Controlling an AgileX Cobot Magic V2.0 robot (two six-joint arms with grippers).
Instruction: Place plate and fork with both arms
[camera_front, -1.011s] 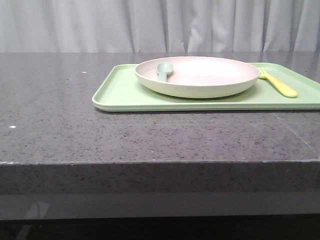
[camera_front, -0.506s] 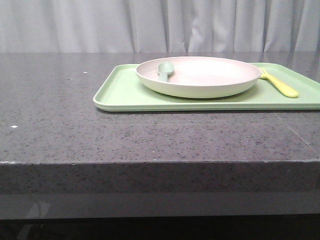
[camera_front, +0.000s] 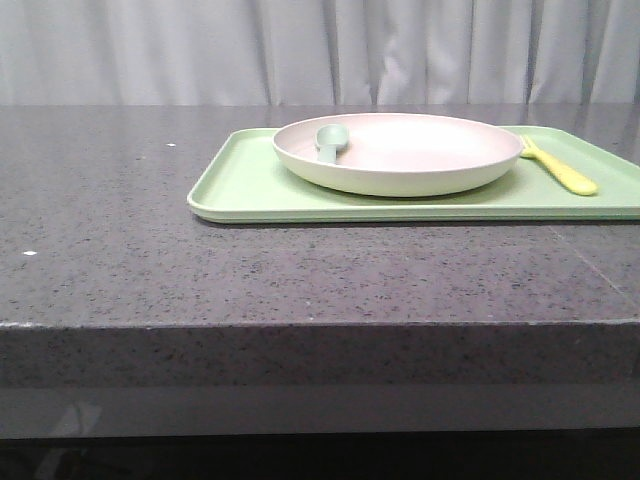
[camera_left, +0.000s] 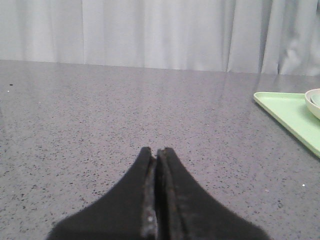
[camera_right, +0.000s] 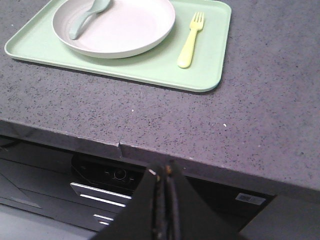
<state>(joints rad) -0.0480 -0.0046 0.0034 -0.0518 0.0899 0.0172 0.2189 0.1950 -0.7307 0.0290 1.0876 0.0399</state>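
The cream plate (camera_front: 400, 152) sits on a light-green tray (camera_front: 250, 185) at the table's right half; it also shows in the right wrist view (camera_right: 117, 27). A grey-green spoon (camera_front: 329, 140) lies in the plate. The pale-yellow fork (camera_front: 558, 166) lies on the tray to the right of the plate, also seen in the right wrist view (camera_right: 191, 41). My left gripper (camera_left: 156, 151) is shut and empty, low over bare table left of the tray. My right gripper (camera_right: 164, 172) is shut and empty, in front of the table's front edge. Neither gripper shows in the front view.
The dark speckled table (camera_front: 120, 200) spreads to the left of the tray. A grey curtain (camera_front: 150, 50) hangs behind. Below the table's front edge the right wrist view shows the robot's base with a camera (camera_right: 120, 174).
The front view has drifted a few pixels; the tray, plate and fork lie as before. No gripper shows in the earlier frames.
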